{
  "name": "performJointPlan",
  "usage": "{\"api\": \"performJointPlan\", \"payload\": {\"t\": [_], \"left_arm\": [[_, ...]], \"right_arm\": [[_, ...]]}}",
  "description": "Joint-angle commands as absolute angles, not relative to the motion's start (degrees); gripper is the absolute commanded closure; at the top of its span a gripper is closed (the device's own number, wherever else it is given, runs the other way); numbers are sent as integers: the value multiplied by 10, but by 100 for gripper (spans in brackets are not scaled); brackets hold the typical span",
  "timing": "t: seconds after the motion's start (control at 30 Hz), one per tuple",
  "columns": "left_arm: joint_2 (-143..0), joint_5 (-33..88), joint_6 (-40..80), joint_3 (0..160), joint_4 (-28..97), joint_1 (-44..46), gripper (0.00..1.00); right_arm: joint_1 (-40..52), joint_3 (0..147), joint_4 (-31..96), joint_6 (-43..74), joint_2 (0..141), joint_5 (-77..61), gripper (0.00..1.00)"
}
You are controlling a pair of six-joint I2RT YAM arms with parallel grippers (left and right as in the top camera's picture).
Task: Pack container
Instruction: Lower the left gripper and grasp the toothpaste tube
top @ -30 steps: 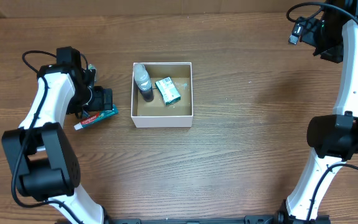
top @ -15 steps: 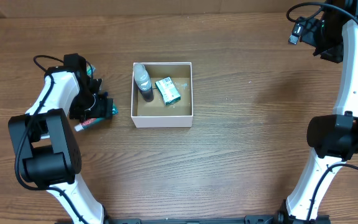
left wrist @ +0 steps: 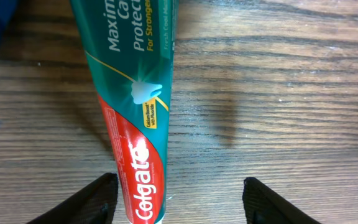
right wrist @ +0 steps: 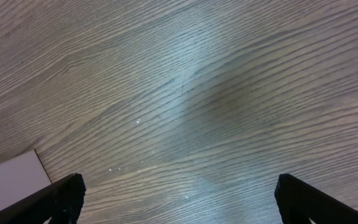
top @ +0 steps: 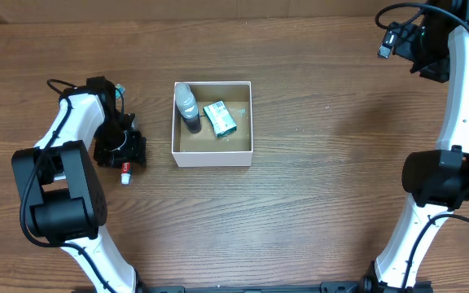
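Overhead view: the square shallow cardboard container, white walls and brown floor, sits on the brown wood-grain tabletop, left of centre and towards the far edge. It holds 2 items: a clear plastic bottle with a dark cap lying along its left wall, and a small green rectangular packet just beside the bottle, near the middle of the floor. The left gripper is low over the tabletop, near the container's left wall but apart from it. It covers most of a green-and-red toothpaste tube, and only the tube's white cap end shows from above. Left wrist view: the gripper's jaws stand apart, not closed on anything. The tube lies flat on the wood between the 2 fingertips, close to the one on the picture's left, and I cannot tell if they touch. The right gripper is well apart from the container, at the far right of the tabletop. Its jaws are spread wide over bare wood and hold nothing.
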State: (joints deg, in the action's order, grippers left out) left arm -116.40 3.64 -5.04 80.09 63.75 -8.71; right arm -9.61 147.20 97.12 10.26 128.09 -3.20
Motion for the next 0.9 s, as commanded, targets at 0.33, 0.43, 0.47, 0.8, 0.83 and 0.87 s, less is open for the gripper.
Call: {"api": "performJointPlan", "payload": {"t": [0.33,0.43,0.47,0.8,0.83,0.87], "left_arm": [[-1173,45,51,807,595,-86,49],[-1173,40,65,806,592,-86,51],[-1173,40,65,804,590,-86,51],[-1173,8,91,726,503,-86,49],[-1173,8,93,725,498,-86,49],[-1173,8,93,725,494,-86,51]], "right_arm": [[-96,1473,970,98,1263,-35,0],[-96,1473,970,98,1263,-35,0],[-96,1473,970,98,1263,-35,0],[-96,1473,970,98,1263,-35,0],[-96,1473,970,98,1263,-35,0],[-96,1473,970,98,1263,-35,0]]}}
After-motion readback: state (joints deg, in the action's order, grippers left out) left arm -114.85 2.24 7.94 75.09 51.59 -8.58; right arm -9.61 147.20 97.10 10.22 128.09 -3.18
